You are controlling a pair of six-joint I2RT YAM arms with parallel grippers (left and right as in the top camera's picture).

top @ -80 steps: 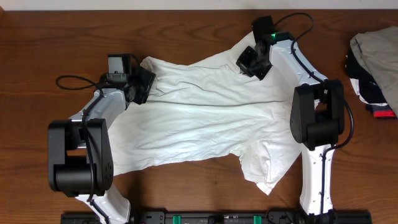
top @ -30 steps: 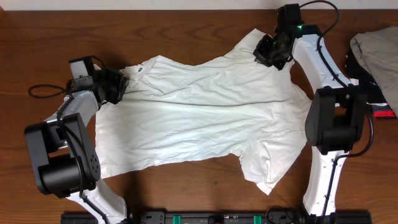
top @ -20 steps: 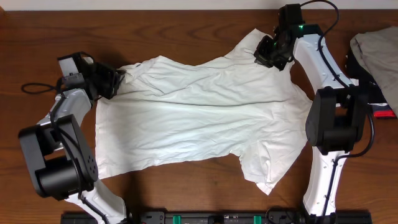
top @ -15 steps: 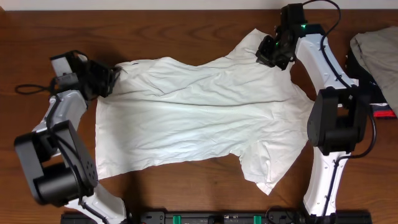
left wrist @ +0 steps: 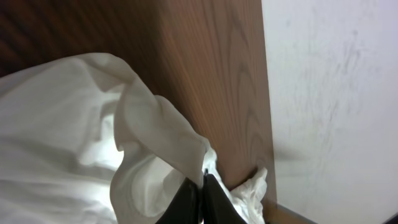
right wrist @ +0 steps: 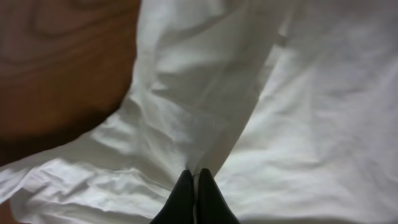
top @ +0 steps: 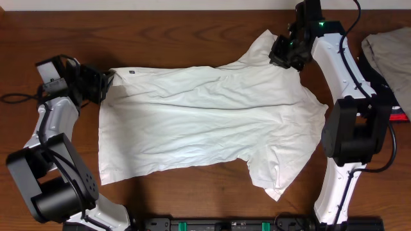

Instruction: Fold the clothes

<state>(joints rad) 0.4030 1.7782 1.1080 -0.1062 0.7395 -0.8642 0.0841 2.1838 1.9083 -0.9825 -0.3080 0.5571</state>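
The clothes, a white T-shirt (top: 205,122), lie spread across the wooden table, stretched between both arms; a small dark label shows near the left gripper. At the shirt's far left corner my left gripper (top: 106,82) is shut on the fabric; the left wrist view shows its black fingers (left wrist: 200,186) pinching a lifted white fold (left wrist: 155,130). My right gripper (top: 280,52) is shut on the shirt's far right part near the sleeve. In the right wrist view the black fingertips (right wrist: 194,177) clamp a ridge of the cloth (right wrist: 261,93).
A heap of beige-grey, black and red garments (top: 385,70) lies at the table's right edge. The far table edge meets a pale wall (left wrist: 336,93) right behind the left gripper. Bare wood (top: 192,192) shows along the front.
Both arms have pulled outward: the left gripper moved further left with its corner, the right gripper slightly up and right. The shirt's far edge is now drawn much straighter and flatter.
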